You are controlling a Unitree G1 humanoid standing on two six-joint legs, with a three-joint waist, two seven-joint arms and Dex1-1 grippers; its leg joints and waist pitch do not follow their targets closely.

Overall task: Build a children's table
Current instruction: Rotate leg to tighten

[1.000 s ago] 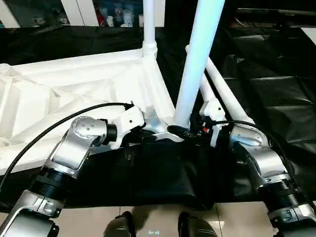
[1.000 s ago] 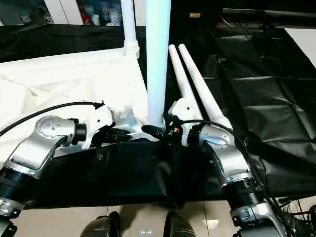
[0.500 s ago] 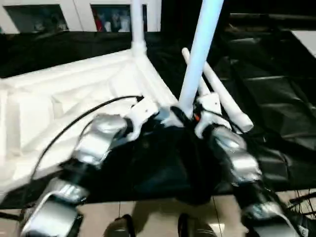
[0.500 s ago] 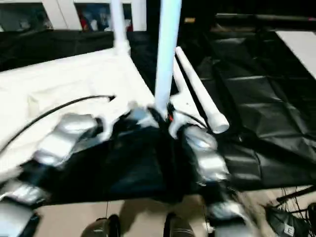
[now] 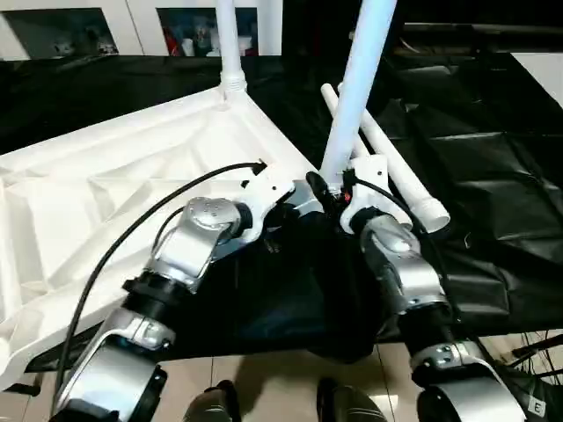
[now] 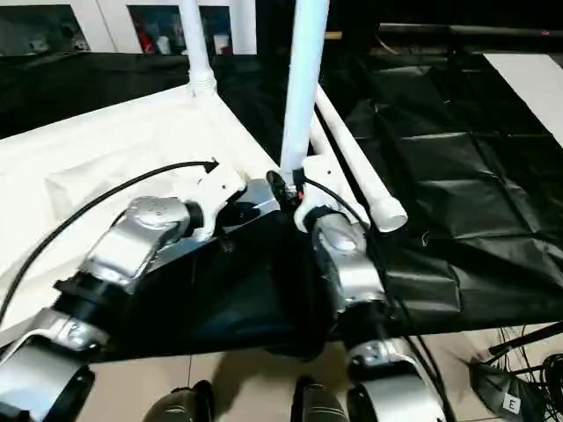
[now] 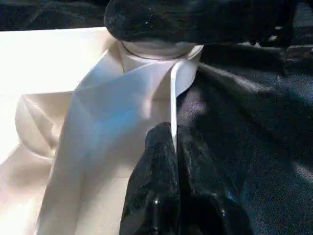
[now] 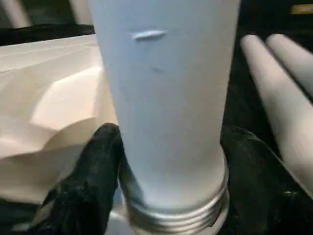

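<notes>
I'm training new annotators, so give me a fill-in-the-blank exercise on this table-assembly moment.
1. The right gripper holds an upright ____ at the tabletop corner.
2. The left gripper is shut on the tabletop's ____.
3. ____ spare legs lie on the black sheet.

Missing: leg; edge; Two

Bright overhead light is washing out the white tabletop [image 5: 106,202], but its ribs still show. The black sheet [image 5: 493,176] is throwing soft sheen along its creases. Wrist views are showing close surfaces slightly soft, and the upright leg [image 8: 166,98] is perhaps picking up a bluish cast.
</notes>
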